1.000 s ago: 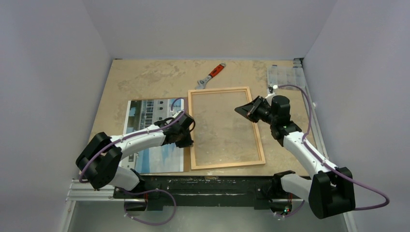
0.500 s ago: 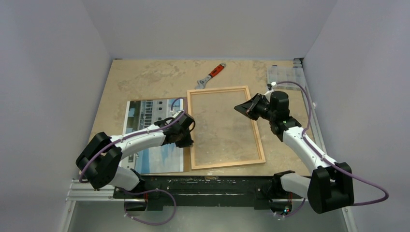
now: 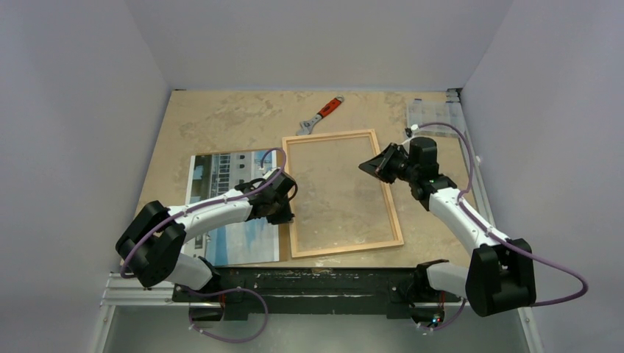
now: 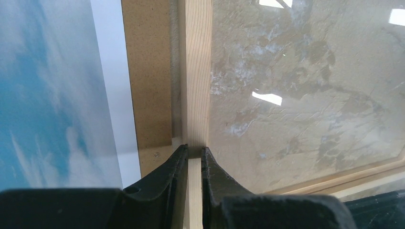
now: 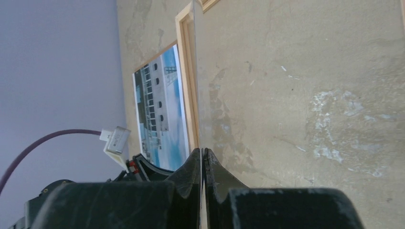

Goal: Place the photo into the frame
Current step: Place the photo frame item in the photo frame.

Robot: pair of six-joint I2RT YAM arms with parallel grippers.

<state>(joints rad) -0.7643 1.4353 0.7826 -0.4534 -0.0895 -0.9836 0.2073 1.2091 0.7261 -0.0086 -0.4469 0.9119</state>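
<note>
Pinching the frame (image 3: 327, 136) by its left strip with my left gripper (image 4: 193, 152). The frame: thin pale wood, clear glazing, flat on the table (image 3: 221, 110). The photo (image 3: 228, 173), a glossy white ship under blue sky, lies face up just left of it on a brown board (image 4: 148, 71). My right gripper (image 5: 202, 155), pinching the edge, holds up the glazing's right side.

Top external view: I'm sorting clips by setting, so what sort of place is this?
Probably a robot test cell: two arms bolted at the table edge, plain grey walls boxing it in, props like a frame, photo and wrench.
</note>
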